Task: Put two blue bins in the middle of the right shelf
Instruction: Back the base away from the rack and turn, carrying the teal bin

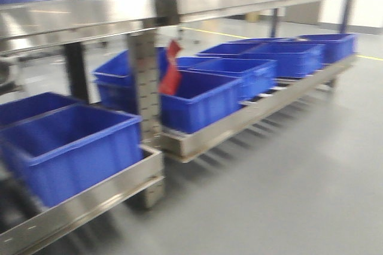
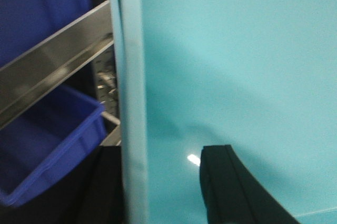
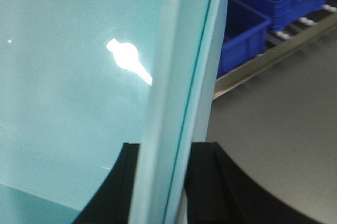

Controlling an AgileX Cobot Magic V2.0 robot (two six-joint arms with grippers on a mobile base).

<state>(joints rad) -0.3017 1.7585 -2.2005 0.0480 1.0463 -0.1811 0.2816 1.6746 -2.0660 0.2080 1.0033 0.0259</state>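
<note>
Both claws astride teal panels point(image 3: 79, 103)

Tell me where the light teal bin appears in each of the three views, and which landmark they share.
Exterior front-facing: the teal bin is not in it; only blue bins on the steel shelf rail.
Left wrist-mounted: the teal bin fills the right and centre, its rim running vertically.
Right wrist-mounted: the teal bin fills the left, its rim slanting through the centre.
Shared landmark: blue bins on the steel shelf rail.

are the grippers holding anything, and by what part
Each gripper, left and right, straddles a rim of a pale teal bin; whether they are clamped cannot be told.
</note>
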